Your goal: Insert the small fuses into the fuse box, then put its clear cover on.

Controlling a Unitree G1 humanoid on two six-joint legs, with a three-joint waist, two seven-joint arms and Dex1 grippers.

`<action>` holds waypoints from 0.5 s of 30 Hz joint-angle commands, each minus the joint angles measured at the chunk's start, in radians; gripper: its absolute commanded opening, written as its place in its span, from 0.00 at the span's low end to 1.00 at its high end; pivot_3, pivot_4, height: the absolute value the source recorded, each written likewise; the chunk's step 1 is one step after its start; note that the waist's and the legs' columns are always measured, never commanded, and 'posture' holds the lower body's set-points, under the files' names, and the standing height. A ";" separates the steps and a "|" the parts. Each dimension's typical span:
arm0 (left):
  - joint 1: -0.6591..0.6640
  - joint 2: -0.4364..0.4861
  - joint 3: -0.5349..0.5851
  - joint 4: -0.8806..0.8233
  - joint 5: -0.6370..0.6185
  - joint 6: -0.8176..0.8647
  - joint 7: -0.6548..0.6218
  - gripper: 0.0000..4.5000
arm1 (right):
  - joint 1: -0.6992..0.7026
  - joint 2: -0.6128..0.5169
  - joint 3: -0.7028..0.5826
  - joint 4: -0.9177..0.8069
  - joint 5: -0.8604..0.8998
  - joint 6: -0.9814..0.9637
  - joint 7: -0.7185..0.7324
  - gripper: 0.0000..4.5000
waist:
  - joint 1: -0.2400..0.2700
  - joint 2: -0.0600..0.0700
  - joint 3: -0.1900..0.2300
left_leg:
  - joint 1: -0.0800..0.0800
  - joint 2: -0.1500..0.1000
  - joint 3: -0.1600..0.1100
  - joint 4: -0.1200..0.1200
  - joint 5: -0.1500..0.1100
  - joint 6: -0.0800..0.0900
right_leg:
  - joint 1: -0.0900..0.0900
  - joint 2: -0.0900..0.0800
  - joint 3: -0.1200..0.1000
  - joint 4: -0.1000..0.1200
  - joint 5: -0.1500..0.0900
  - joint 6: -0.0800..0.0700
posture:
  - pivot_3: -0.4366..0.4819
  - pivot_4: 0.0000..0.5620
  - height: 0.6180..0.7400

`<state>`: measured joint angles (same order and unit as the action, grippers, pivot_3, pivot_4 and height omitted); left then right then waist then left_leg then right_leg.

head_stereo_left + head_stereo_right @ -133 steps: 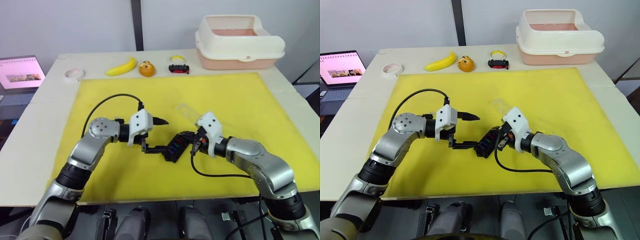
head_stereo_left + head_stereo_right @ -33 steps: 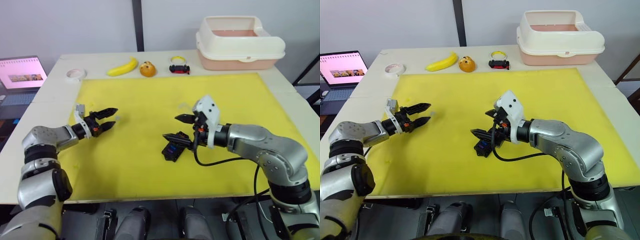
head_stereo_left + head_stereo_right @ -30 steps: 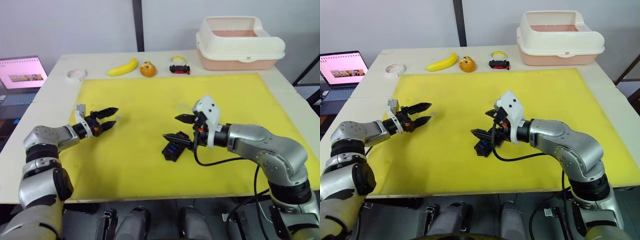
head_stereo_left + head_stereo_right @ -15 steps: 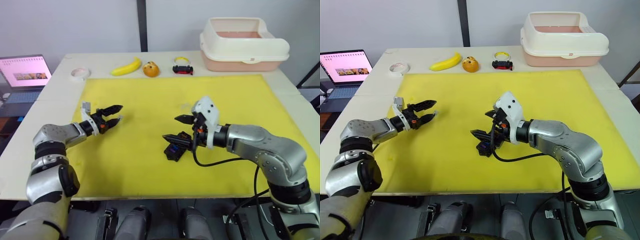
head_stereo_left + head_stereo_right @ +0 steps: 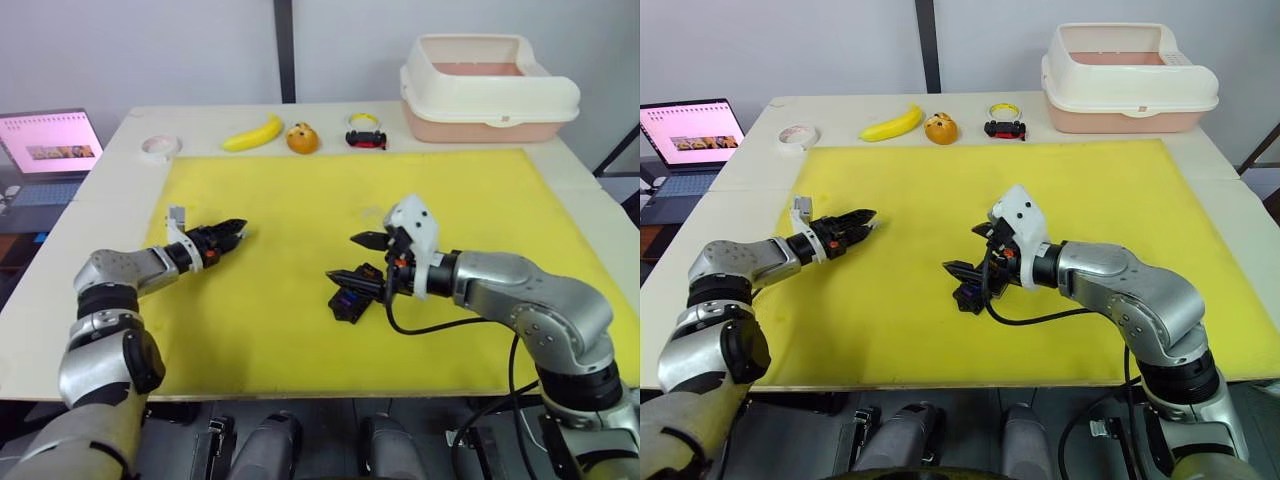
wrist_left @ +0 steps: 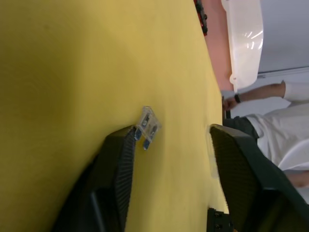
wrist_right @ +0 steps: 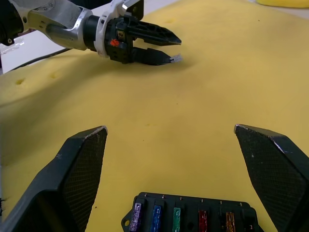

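A small pale, see-through fuse (image 6: pixel 147 126) lies on the yellow mat (image 5: pixel 300 340), touching one fingertip of my left gripper (image 5: pixel 236 230). Its jaws stand apart around the fuse. The black fuse box (image 5: pixel 350 300) sits at mid-mat with a row of coloured fuses (image 7: pixel 178 216) in its slots: purple, blue, green, red and orange. My right gripper (image 5: pixel 352 258) hovers open just above the box, holding nothing. The clear cover (image 5: pixel 366 212) shows faintly on the mat behind the right gripper.
Beyond the mat's far edge lie a tape roll (image 5: pixel 160 147), a banana (image 5: pixel 252 133), an orange object (image 5: pixel 302 138) and a toy car (image 5: pixel 367 138). A cream and pink tub (image 5: pixel 488 88) stands at the far right, a laptop (image 5: pixel 50 145) at the left. A person's sleeve (image 6: pixel 289 140) shows.
My left gripper's jaws have narrowed around the fuse and the hand has moved far to the left and down. The right arm has risen and its gripper has opened; the fuse box has stayed put. The camera shifted slightly.
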<state>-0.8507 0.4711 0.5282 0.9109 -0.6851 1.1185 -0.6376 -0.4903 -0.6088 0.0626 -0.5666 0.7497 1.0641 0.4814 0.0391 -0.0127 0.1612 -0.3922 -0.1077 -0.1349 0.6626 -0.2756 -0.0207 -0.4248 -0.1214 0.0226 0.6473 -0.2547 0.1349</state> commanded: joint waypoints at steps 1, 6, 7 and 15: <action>0.011 -0.030 -0.008 -0.020 0.006 -0.021 0.023 0.61 | -0.004 -0.011 -0.026 -0.039 0.003 -0.011 0.008 1.00 | 0.001 0.000 0.000 | 0.000 0.000 0.000 0.000 0.000 0.000 | 0.000 0.000 0.000 0.000 0.000 0.000 | 0.48 0.27 1.00; 0.007 -0.023 0.018 -0.003 -0.003 -0.031 0.044 0.61 | -0.009 -0.015 -0.026 -0.032 -0.001 -0.011 0.011 1.00 | -0.001 0.000 0.000 | 0.000 0.000 0.000 0.000 0.000 0.000 | 0.000 0.000 0.000 0.000 0.000 0.000 | 0.48 0.27 1.00; 0.008 -0.023 0.019 -0.004 -0.003 -0.030 0.044 0.55 | -0.010 -0.014 -0.026 -0.032 -0.002 -0.011 0.011 1.00 | -0.001 0.000 0.000 | 0.000 0.000 0.000 0.000 0.000 0.000 | 0.000 0.000 0.000 0.000 0.000 0.000 | 0.48 0.27 1.00; 0.025 -0.017 0.015 -0.021 0.005 -0.057 0.042 0.01 | -0.013 -0.008 -0.018 -0.026 -0.012 -0.017 0.008 1.00 | -0.011 0.000 0.000 | 0.000 0.001 0.000 0.000 0.000 0.000 | 0.000 0.000 0.000 0.000 0.000 0.000 | 0.48 0.27 1.00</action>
<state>-0.8364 0.4524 0.5445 0.8911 -0.6860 1.0739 -0.6015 -0.4903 -0.6137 0.0626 -0.5667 0.7424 1.0638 0.4878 0.0284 -0.0126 0.1612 -0.3921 -0.1070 -0.1346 0.6624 -0.2758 -0.0204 -0.4254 -0.1210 0.0226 0.6473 -0.2547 0.1350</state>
